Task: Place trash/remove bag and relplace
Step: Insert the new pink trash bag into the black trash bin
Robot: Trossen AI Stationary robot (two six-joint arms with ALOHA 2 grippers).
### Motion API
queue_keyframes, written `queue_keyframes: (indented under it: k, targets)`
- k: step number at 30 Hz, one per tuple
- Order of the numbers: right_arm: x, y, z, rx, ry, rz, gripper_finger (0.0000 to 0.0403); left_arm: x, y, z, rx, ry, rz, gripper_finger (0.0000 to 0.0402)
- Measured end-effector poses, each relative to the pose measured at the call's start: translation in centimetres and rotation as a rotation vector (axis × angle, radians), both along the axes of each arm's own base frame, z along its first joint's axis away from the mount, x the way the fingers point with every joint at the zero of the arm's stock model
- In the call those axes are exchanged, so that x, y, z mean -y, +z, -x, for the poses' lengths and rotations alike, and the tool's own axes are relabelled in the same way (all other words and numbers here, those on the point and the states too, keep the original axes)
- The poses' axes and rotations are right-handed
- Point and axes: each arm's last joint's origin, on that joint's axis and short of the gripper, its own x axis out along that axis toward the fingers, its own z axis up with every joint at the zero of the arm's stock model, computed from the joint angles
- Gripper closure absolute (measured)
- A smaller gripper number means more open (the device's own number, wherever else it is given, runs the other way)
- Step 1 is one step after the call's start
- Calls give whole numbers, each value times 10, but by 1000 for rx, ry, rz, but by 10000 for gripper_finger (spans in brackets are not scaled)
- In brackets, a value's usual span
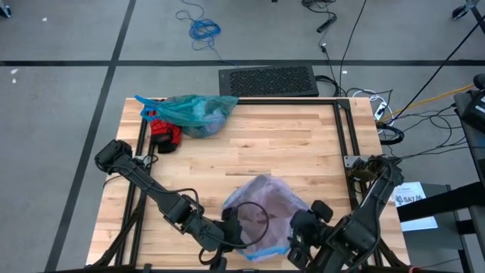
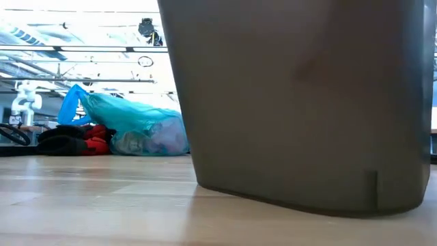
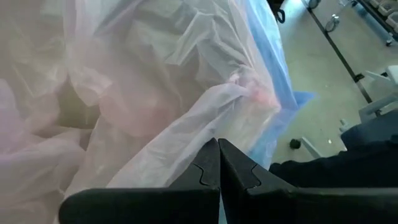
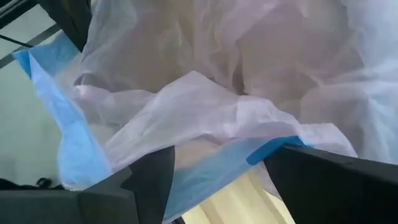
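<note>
Closest by, the grey bin [image 2: 300,102] wears a pink liner [image 1: 261,205]. Left gripper [image 3: 219,163] pinches that liner's edge; right gripper [image 4: 214,180] stands apart around its blue rim. The teal bag [image 1: 193,112] lies at the table's [image 1: 303,144] far left corner.

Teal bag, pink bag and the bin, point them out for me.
teal-green bag [image 1: 193,112]: high view, its bulging middle.
pale pink bag [image 1: 261,208]: high view, crumpled centre over the bin.
bin [image 2: 300,102]: low view, its grey side wall.
</note>
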Motion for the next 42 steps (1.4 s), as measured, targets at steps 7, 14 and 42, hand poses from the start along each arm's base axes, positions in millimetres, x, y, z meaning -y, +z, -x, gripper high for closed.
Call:
queue_keyframes:
  k: [7,14,42]
  targets:
    - [7,19,9,-50,-7,-96,163,-1,-4,2,-45,-6,-24,402]
    - [8,21,11,-60,-60,-153,197,-1,-4,2,-42,-9,-25,402]
    - [-8,-7,16,13,-170,-114,375,-12,1,14,-97,35,-107,402]
